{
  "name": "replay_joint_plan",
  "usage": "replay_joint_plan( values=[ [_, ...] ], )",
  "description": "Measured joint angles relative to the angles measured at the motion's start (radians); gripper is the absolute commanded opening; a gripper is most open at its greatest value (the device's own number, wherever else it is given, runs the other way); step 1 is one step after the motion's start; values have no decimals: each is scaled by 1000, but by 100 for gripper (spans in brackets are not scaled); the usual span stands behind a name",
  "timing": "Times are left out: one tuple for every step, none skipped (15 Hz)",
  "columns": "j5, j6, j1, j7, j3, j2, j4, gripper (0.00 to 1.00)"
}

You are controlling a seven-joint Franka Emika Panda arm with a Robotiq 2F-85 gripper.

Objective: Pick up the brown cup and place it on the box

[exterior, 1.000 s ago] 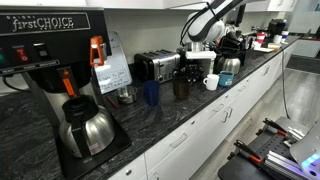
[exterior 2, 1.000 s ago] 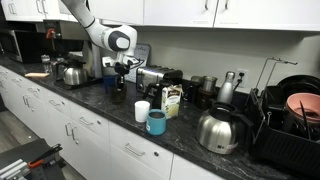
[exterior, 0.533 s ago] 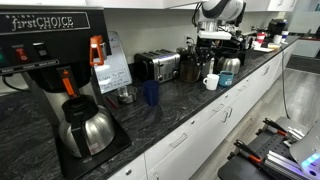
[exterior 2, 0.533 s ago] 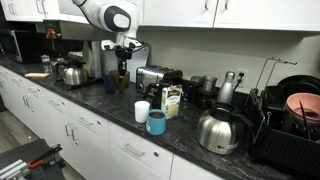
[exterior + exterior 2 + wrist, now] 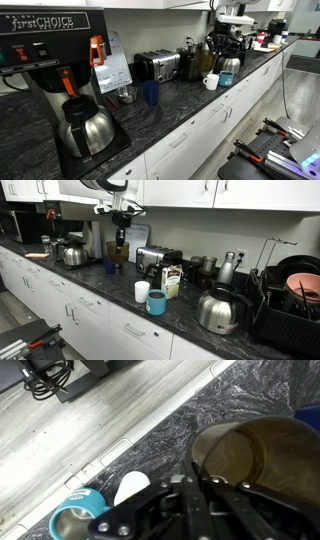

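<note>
My gripper [image 5: 196, 488] is shut on the near rim of the brown cup [image 5: 255, 455], which fills the right of the wrist view with its mouth up. In an exterior view the gripper [image 5: 121, 232] hangs from the arm at the top, and the brown cup [image 5: 120, 251] hangs upright under it, well above the dark counter [image 5: 95, 285] and left of the toaster. The box [image 5: 172, 280], a small printed carton, stands on the counter right of the toaster, apart from the cup.
A white mug [image 5: 142, 290] and a teal cup [image 5: 157, 302] stand in front of the box; both show in the wrist view, the mug [image 5: 130, 487] and the cup [image 5: 76, 521]. A dark blue tumbler [image 5: 108, 266], a toaster [image 5: 155, 258] and a steel carafe [image 5: 222, 308] share the counter.
The gripper has risen with the brown cup, from just above the counter to well above it, and the arm has pulled up out of the top of the view.
</note>
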Motion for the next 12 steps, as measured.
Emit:
replay_joint_plan(
  values=[
    [-3,-11,-10,-16,-6,-8,-1,1],
    [-5,-20,-19,-34,-12,-13,-1,6],
    [-5,-21,-23,-38,-13,-15,-2,6],
    [-5,-21,-23,-37,-11,-14,-3,6],
    [-5,-20,-23,-37,-8,-12,-3,6],
    [-5,-20,-23,-36,-5,-10,-3,6],
    [-5,-20,-23,-35,-4,-10,-3,6],
    [-5,-20,-23,-35,-4,-9,-3,1],
    [-5,-20,-23,-35,-4,-9,-3,1],
    [-5,-20,-23,-35,-4,-9,-3,1],
    [-5,-19,-24,-33,-5,-6,-3,1],
    [-5,-16,-29,-26,-7,-2,-3,1]
  ],
)
